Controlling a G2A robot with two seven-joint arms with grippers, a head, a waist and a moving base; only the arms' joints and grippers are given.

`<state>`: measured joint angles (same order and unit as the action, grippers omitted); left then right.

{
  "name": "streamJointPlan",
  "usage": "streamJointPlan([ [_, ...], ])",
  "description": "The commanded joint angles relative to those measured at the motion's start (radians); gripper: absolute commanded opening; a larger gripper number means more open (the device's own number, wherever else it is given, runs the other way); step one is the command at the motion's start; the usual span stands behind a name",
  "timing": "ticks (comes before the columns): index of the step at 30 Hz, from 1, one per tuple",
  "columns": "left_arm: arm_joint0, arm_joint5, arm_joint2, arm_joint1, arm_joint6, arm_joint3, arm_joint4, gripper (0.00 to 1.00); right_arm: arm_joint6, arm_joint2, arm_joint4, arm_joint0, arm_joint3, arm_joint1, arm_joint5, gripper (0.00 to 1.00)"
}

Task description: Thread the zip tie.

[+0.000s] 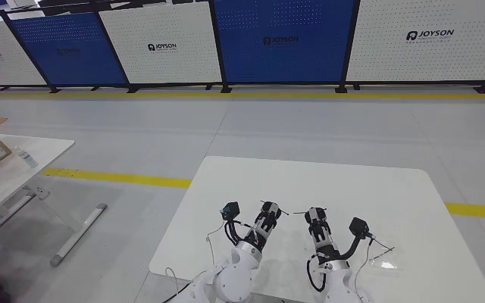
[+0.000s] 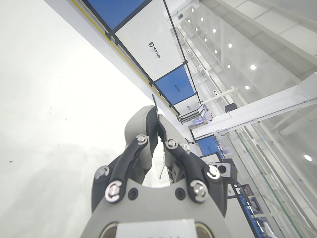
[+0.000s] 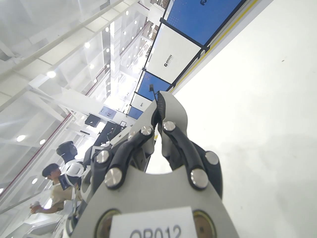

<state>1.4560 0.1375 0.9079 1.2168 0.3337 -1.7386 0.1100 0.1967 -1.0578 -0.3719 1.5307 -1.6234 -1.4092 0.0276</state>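
Zip tie (image 2: 154, 101), a thin black plastic strip, was held over a white rectangular table (image 1: 341, 185) by two robot claws. The left gripper (image 2: 156, 114), at lower centre of the overhead frame, had its grey fingers pressed together on the strip, and a short pointed tail poked out past the fingertips. Just to its right in that frame, the right gripper (image 3: 159, 102) was likewise clamped on black strip, whose small square head stood clear beyond the fingertips. Both claws pointed toward the table's far edge, near each other but apart. Whether the two ends belonged to one strip could not be made out, as the stretch between the claws was hidden. A small pale scrap (image 1: 387, 264) lay on the table at lower right of the overhead frame, too small to identify. Blue and white perforated panels (image 1: 284, 38) lined the upper edge, beyond a yellow floor stripe (image 1: 114, 177).
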Motion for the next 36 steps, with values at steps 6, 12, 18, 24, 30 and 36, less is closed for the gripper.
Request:
streamJointPlan([
  [6, 0.000, 0.000, 0.000, 0.000, 0.000, 0.000, 0.000, 0.00, -0.032, 0.004, -0.003, -0.010, 0.006, -0.001, -0.014, 0.00],
  [12, 0.000, 0.000, 0.000, 0.000, 0.000, 0.000, 0.000, 0.00, -0.031, 0.014, -0.010, -0.018, 0.015, -0.006, -0.017, 0.00],
  [18, 0.004, -0.007, 0.013, 0.004, -0.010, 0.008, 0.004, 0.00, -0.005, 0.009, -0.021, -0.006, 0.017, -0.008, -0.001, 0.00],
  [24, 0.008, -0.006, 0.013, 0.006, -0.015, 0.005, 0.014, 0.00, -0.032, 0.009, -0.011, -0.009, 0.018, -0.010, 0.010, 0.00],
  [30, 0.008, -0.006, 0.013, 0.006, -0.015, 0.005, 0.014, 0.00, -0.032, 0.009, -0.011, -0.009, 0.018, -0.010, 0.010, 0.00],
  [36, 0.008, -0.006, 0.013, 0.006, -0.015, 0.005, 0.014, 0.00, -0.027, 0.009, -0.022, -0.011, 0.017, -0.012, 0.002, 0.00],
])
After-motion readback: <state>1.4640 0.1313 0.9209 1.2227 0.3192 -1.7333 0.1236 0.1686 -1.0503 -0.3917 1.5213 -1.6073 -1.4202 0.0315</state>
